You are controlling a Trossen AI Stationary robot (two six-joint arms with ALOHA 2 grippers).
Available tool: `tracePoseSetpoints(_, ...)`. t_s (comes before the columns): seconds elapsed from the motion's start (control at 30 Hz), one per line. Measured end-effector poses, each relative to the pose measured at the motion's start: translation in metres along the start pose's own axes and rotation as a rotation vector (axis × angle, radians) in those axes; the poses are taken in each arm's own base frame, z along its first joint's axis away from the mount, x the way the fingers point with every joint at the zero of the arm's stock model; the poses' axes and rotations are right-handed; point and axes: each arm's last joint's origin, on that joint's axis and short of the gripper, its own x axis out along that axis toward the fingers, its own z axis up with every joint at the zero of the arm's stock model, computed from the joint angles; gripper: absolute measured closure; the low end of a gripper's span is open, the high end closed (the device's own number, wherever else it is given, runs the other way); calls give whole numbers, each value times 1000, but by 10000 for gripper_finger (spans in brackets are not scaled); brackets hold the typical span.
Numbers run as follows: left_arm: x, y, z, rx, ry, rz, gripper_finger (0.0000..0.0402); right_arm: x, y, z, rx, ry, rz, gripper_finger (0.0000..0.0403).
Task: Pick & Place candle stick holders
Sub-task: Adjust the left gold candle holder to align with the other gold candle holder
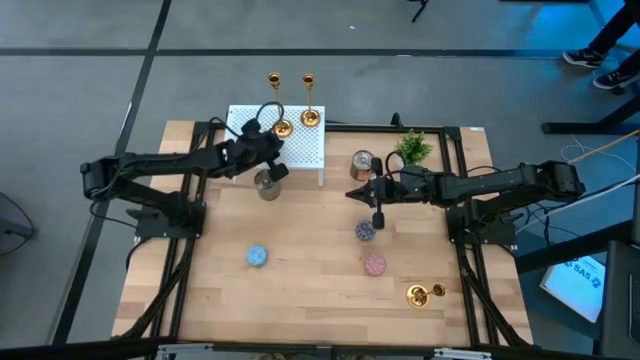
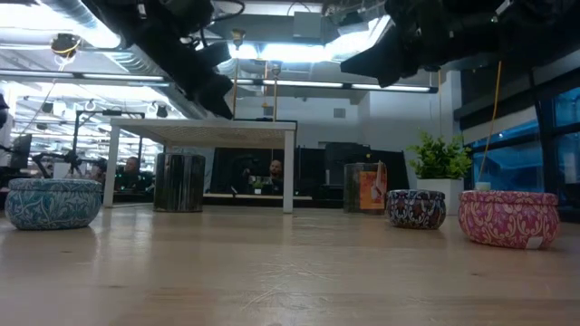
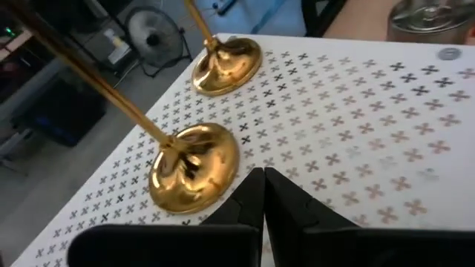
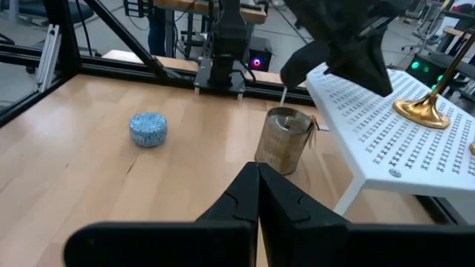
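Left arm reaches in from the left edge of the desk; its tool hangs over the near edge of a white perforated stand at the back of the desk. Fingers pressed together, nothing between them. From the left wrist, the tips sit just beside the round base of one candle stick holder, not touching it.

A blue patterned tin lies on the wood, left of centre toward the front.

Two gold candle stick holders stand upright on the stand's back portion: one just beside the left tool, the second a little to its right. A dark metal tin sits on the desk just in front of the stand's front edge.

Right of the stand: a copper tin, then a small potted plant at the back.

Centre right: a dark speckled tin and a pink tin nearer the front.

Right arm comes in from the right edge; its tool hovers above the desk, between copper tin and speckled tin, fingers pressed together and empty.

Third candle stick holder stands upright near the front right corner, well apart from both tools.
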Motion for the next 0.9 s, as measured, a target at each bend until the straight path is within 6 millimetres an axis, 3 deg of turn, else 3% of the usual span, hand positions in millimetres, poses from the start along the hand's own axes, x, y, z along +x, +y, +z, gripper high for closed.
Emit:
tracePoseSetpoints(0.4, 21, 25, -11, -42, 42, -73, 400, 0, 0, -1, -2, 7, 0, 399)
tracePoseSetpoints(0.9, 26, 39, -11, -64, 17, -72, 400, 0, -1, -1, -1, 10, -27, 399)
